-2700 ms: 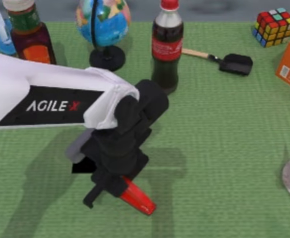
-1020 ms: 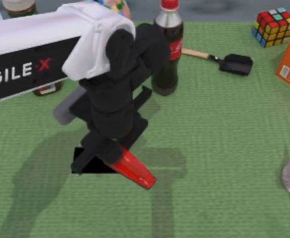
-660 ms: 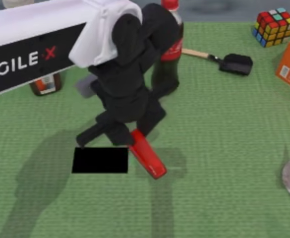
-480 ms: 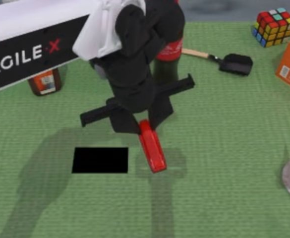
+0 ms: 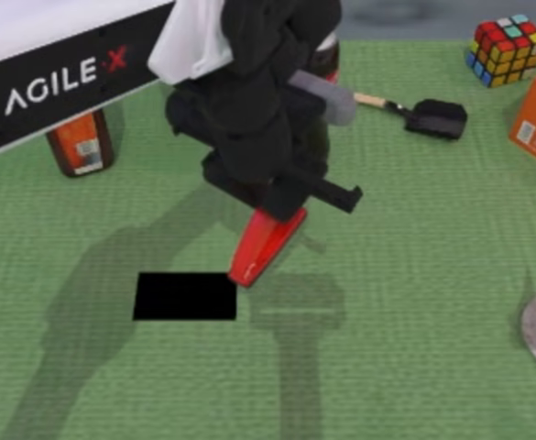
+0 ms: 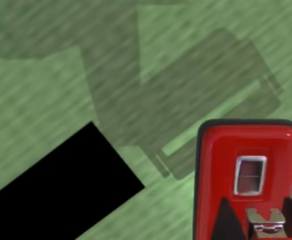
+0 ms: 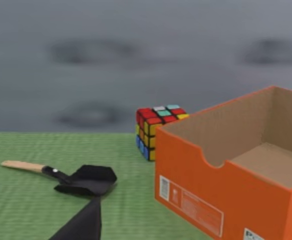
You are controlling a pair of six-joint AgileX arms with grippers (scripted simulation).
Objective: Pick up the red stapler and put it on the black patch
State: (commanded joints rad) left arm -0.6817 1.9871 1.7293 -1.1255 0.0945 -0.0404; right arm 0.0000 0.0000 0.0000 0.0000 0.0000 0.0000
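You're mid-carry: your left gripper [image 5: 269, 213] clenches the red stapler [image 5: 261, 246] aloft; shift it over the black patch [image 5: 184, 296], then lower.

The top view looks down at a slant on the green table [image 5: 414, 275]. The left wrist view faces down, close above the black patch [image 6: 61, 192], also visible in the top view [image 5: 185, 296]. The right wrist view looks level across the table at the spatula [image 7: 81, 180] and Rubik's cube [image 7: 155, 130].

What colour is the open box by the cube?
Orange box, plain brown inside; right wrist view shows it best.
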